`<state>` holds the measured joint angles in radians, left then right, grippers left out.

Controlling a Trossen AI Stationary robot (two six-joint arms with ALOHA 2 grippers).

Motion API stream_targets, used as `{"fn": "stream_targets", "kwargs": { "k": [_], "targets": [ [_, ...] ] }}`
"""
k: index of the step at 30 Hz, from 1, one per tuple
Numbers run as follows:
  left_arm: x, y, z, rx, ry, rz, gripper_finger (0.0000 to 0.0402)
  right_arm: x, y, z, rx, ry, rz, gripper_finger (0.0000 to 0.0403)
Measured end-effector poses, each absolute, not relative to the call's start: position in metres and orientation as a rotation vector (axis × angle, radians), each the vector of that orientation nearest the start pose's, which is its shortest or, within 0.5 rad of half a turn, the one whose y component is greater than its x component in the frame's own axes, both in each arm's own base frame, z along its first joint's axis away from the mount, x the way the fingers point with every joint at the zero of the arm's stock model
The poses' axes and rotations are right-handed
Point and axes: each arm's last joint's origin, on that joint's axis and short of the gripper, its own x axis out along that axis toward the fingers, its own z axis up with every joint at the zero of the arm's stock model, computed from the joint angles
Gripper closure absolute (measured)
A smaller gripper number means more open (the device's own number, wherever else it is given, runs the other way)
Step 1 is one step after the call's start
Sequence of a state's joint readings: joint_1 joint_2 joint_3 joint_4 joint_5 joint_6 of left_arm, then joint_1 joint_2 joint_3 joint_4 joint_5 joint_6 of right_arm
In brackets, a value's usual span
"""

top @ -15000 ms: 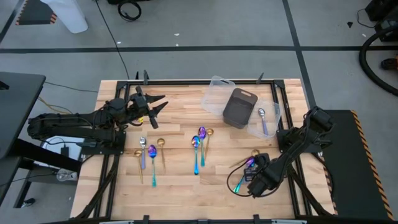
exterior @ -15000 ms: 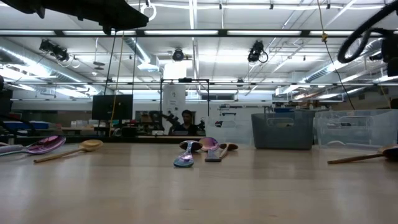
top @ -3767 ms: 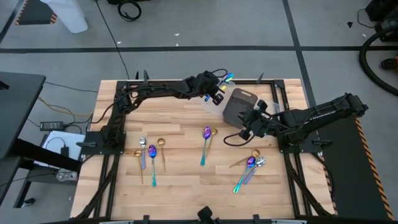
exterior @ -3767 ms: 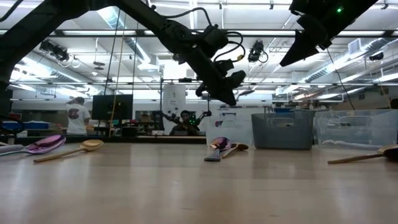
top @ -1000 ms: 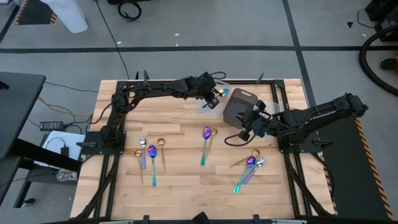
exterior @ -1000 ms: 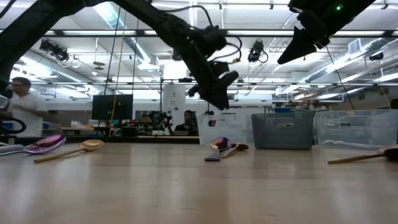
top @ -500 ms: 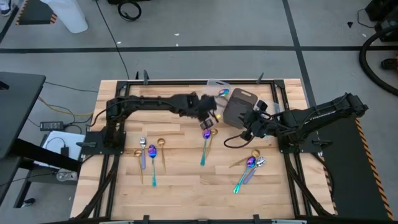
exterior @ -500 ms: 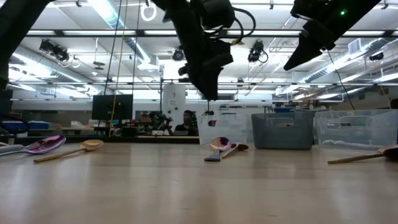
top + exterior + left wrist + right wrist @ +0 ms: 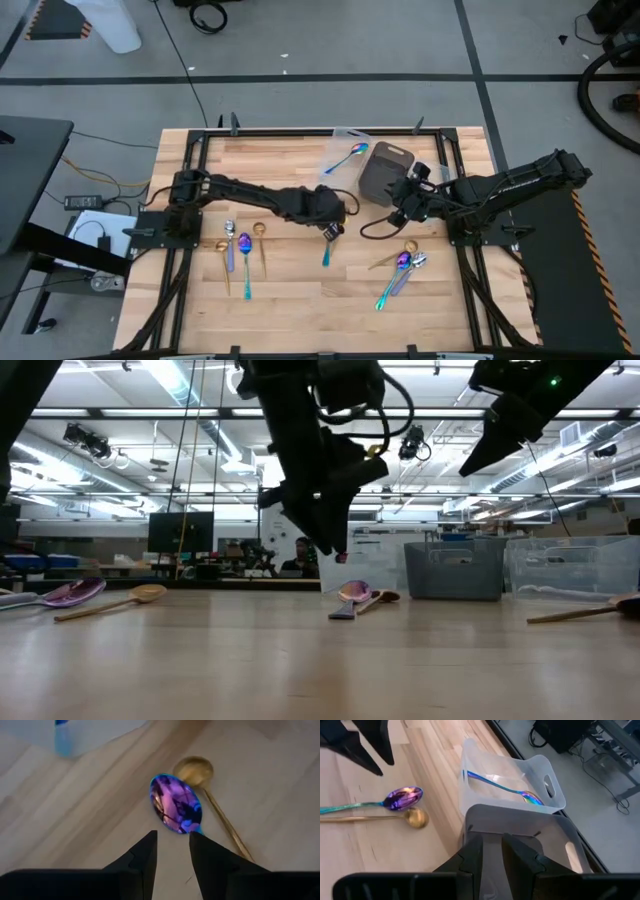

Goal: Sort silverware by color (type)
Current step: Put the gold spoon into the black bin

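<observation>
My left gripper (image 9: 333, 222) (image 9: 172, 845) hangs open just above the table's middle. Its fingertips stand over the bowl end of an iridescent spoon (image 9: 176, 810) (image 9: 326, 252) without touching it. A gold spoon (image 9: 196, 770) lies beside that spoon. Another iridescent spoon (image 9: 350, 156) (image 9: 505, 787) lies inside the clear tray (image 9: 343, 137) at the far edge. My right gripper (image 9: 398, 212) (image 9: 492, 847) waits in the air by the dark bin (image 9: 385, 170), with a narrow gap between its fingers and nothing in them.
Several spoons lie near the left: silver (image 9: 229, 240), iridescent (image 9: 245, 255) and gold (image 9: 259, 235). A mixed cluster (image 9: 405, 265) lies near the right. A second clear tray (image 9: 575, 565) stands right of the bin. Bare wood shows along the near edge.
My left gripper has left the clear tray at the far edge. It has swung toward the near edge and come down over the middle iridescent spoon. The iridescent spoon that was at its fingers now lies in the tray. My right arm has risen and moved to the dark bin.
</observation>
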<state>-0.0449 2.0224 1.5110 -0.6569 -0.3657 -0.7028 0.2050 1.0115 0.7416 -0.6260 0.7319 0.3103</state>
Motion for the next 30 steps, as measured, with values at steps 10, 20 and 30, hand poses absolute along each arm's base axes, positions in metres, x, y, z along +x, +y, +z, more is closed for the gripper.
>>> {"fn": "stream_targets", "kwargs": {
  "k": [10,20,30],
  "targets": [
    [0.413,-0.04,0.174,-0.446,0.852,0.751,0.0279,0.193,0.021,0.254,-0.105,0.665,-0.573,0.0321],
    [0.426,-0.06,0.153,-0.462,0.763,0.732,0.0279,0.194,0.021,0.255,-0.114,0.66,-0.558,0.0321],
    [0.437,-0.058,0.141,-0.425,0.71,0.707,0.0279,0.194,0.022,0.255,-0.107,0.667,-0.539,0.0321]
  ]
}}
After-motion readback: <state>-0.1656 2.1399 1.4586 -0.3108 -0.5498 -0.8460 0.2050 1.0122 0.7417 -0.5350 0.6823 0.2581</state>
